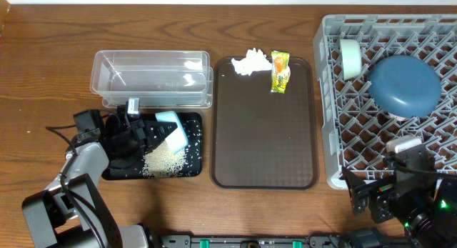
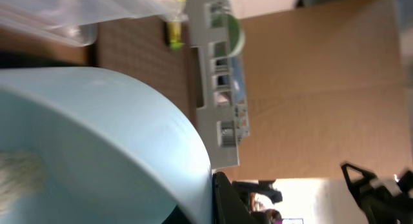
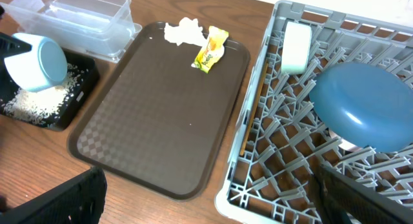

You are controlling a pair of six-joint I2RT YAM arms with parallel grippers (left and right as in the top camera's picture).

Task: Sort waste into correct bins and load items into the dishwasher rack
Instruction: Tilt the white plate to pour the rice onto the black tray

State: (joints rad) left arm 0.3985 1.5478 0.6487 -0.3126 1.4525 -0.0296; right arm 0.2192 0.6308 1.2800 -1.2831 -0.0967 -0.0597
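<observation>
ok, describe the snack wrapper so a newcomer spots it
Find the brown tray in the middle of the table. At its far edge lies the wrapper, just right of the white tissue. It is small, oblong, yellow-green-orange; the tissue is crumpled white.

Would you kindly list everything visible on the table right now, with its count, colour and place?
clear tub: one, transparent, back left
black tray: one, black, just in front of the clear tub
rice: loose heap, white, in the black tray
mint-green bowl: one, tipped over the rice
brown serving tray: one, brown, centre
tissue: one, white, crumpled, far end of the serving tray
snack wrapper: one, yellow-green-orange, beside the tissue
dishwasher rack: one, grey, right
dark blue bowl: one, upside down in the rack
white cup: one, on its side, rack's far-left corner
table: one, brown wood
left gripper: shut on the bowl
right gripper: open, at the rack's near edge
</observation>
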